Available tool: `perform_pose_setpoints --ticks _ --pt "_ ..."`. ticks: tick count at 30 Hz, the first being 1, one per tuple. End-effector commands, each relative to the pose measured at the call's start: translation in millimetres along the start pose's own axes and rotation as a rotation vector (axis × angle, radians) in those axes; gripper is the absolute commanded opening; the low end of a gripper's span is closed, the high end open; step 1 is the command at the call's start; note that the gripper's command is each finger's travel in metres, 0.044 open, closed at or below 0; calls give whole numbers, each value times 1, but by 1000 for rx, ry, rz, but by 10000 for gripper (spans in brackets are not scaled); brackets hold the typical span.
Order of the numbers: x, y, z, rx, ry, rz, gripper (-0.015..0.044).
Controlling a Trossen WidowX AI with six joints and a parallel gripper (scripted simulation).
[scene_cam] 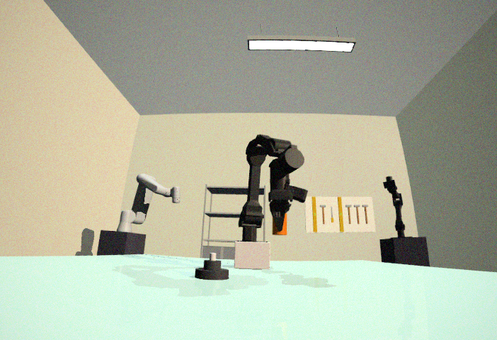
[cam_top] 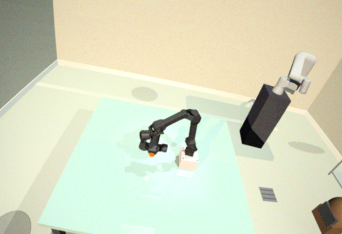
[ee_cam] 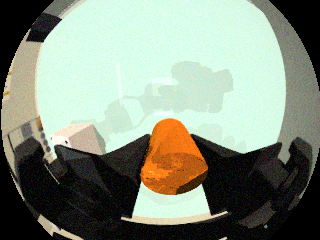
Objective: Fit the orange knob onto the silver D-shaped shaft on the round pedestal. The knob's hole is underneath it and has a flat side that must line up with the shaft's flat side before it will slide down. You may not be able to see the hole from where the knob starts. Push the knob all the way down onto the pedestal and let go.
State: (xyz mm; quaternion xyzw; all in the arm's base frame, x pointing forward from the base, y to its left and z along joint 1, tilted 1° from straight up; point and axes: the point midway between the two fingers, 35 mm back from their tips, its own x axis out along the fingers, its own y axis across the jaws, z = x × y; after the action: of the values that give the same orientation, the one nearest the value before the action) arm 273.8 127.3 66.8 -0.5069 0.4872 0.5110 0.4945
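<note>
Orange knob [cam_top: 151, 154] [scene_cam: 284, 225] [ee_cam: 172, 162], clamped between the two black fingers of the gripper [cam_top: 152, 151] [scene_cam: 280, 224] [ee_cam: 170, 138], hangs above the pale green table [cam_top: 177, 204] [scene_cam: 337, 312] [ee_cam: 125, 50], well apart from its mount. One finger presses on each flank, so the jaws stand only as wide as the knob. It looks like a plain upright cylinder, rigid and probably light, likely hard plastic that neither gives nor breaks. The smooth curved wall could let it roll or twist in the grip if the push runs crooked; a hold square across the middle, lower end left free, should serve best. Its end in the wrist view is mottled with darker orange patches, and the hole with its flat cannot be made out.

Farther out, the round pedestal [scene_cam: 212, 274] is stepped, dark and matt, a narrow drum on a broad disc, with the pale shaft [scene_cam: 213, 256] upright and bare on top. The shaft's flat side is too small to tell. Beyond, the arm's pinkish block base [cam_top: 188, 164] [scene_cam: 252, 255] [ee_cam: 85, 137] is sharp-edged, and the glossy tabletop carries soft shadows.
</note>
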Motion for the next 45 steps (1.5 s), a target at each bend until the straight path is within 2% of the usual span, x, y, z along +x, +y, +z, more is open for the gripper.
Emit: perform_pose_setpoints --ticks 1,10,45 --pt "-25 3 0 4 -1 -12 0" --pt "-27 4 0 1 -3 -62 0" --pt "-90 31 3 -6 2 -743 0"
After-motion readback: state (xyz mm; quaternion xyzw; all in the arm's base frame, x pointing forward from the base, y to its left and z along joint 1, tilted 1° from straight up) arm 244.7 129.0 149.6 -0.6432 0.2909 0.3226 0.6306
